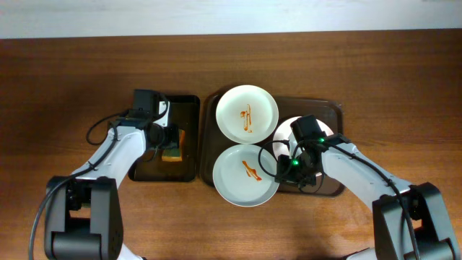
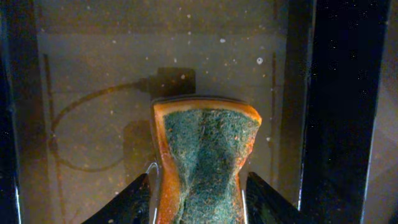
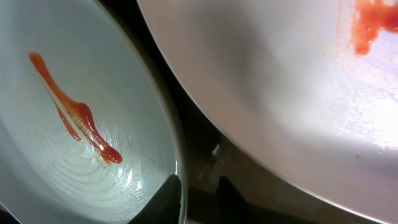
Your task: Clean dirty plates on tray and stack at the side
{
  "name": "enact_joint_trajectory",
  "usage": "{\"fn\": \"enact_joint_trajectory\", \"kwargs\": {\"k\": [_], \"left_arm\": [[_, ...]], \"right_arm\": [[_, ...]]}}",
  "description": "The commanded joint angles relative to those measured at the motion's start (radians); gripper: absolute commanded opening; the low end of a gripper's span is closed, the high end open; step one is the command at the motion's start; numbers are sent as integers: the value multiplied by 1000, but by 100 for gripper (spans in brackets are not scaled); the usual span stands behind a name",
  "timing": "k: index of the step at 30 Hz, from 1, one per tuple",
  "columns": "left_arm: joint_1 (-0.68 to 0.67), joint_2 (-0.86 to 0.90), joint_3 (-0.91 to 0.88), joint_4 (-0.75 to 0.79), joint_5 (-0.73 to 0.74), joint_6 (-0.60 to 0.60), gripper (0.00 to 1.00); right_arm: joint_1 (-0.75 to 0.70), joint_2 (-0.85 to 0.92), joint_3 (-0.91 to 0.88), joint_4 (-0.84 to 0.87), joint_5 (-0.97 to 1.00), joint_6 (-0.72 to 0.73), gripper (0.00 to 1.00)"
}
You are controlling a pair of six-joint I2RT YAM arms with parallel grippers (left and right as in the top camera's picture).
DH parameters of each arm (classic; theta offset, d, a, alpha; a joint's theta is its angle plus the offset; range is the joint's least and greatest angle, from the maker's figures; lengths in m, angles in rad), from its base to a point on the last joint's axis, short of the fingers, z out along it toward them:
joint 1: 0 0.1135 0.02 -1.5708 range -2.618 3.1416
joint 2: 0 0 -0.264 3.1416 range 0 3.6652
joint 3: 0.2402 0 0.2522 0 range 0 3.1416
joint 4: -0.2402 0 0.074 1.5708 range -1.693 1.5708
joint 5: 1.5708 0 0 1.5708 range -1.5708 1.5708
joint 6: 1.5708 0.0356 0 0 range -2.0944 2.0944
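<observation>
Three plates lie on the dark brown tray [image 1: 333, 108]. The back plate [image 1: 247, 113] and the front, faintly bluish plate [image 1: 246, 175] carry orange-red sauce. The third plate [image 1: 284, 130] is mostly hidden under my right arm. My right gripper [image 1: 285, 167] is at the front plate's right rim. In the right wrist view its fingers [image 3: 199, 186] are a little apart and straddle the rim of the bluish plate [image 3: 81, 74], beside a whiter plate [image 3: 280, 81] with a sauce smear. My left gripper [image 1: 170, 144] is closing on an orange and green sponge [image 2: 205, 162], which is narrower at its middle.
A smaller narrow black tray [image 1: 184, 101] lies left of the brown tray, and the sponge lies on its wet floor [image 2: 106, 93]. Bare wooden table [image 1: 72, 72] surrounds both trays.
</observation>
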Motion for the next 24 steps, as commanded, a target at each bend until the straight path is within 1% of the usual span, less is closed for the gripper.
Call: {"fn": "enact_joint_trajectory", "kwargs": {"k": [1, 7, 11, 12, 15, 16, 18, 19, 22, 24], "left_arm": [[-2, 15, 2, -5, 7, 2, 46], [-2, 56, -5, -5, 12, 1, 46], [-13, 56, -4, -4, 14, 2, 41], [-26, 56, -4, -4, 3, 2, 36], [-66, 56, -4, -6, -111, 2, 36], [-87, 56, -4, -6, -149, 2, 37], [-98, 56, -4, -6, -151, 2, 37], [-100, 56, -4, -7, -152, 2, 34], [-100, 56, -4, -29, -151, 2, 0], [-100, 56, -4, -51, -150, 2, 0]], "right_arm": [[8, 6, 11, 3, 16, 12, 22], [8, 6, 11, 2, 16, 12, 22], [8, 6, 11, 2, 16, 12, 22], [8, 6, 11, 2, 16, 12, 22], [8, 6, 11, 2, 16, 12, 22], [8, 6, 11, 2, 16, 12, 22], [8, 6, 11, 2, 16, 12, 22], [8, 6, 11, 1, 16, 12, 22], [8, 6, 11, -1, 16, 12, 22], [8, 6, 11, -2, 16, 12, 22]]}}
